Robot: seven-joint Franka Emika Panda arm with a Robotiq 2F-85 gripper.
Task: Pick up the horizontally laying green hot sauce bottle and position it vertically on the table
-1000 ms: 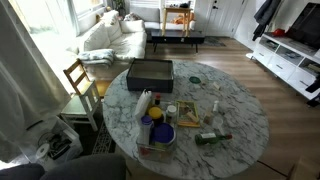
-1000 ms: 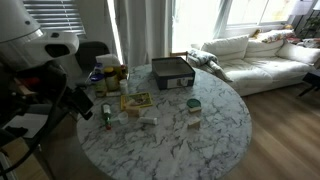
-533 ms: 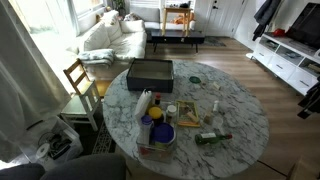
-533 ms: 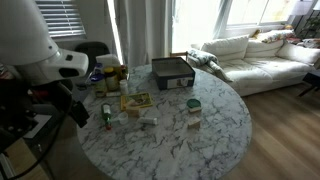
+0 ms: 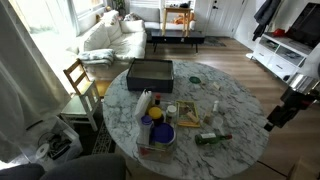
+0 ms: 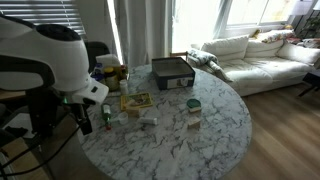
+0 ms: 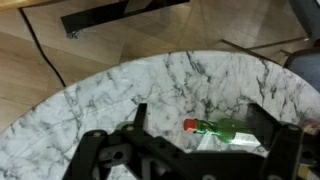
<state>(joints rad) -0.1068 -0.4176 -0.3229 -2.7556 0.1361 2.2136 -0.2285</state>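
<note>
The fingers (image 7: 138,118) are hanging spread and empty over the worktop (image 7: 110,85), and the green bottle (image 7: 218,128) is lying on its side, untouched, near the worktop's edge, showing between them in the wrist view. The arm (image 5: 290,105) is swinging into an exterior view that barely showed it a second ago, so I judge the approach is only beginning and the grasp is yet to come. Farther off a dark tray (image 5: 150,72) is sitting on the marble, holding nothing.
</note>
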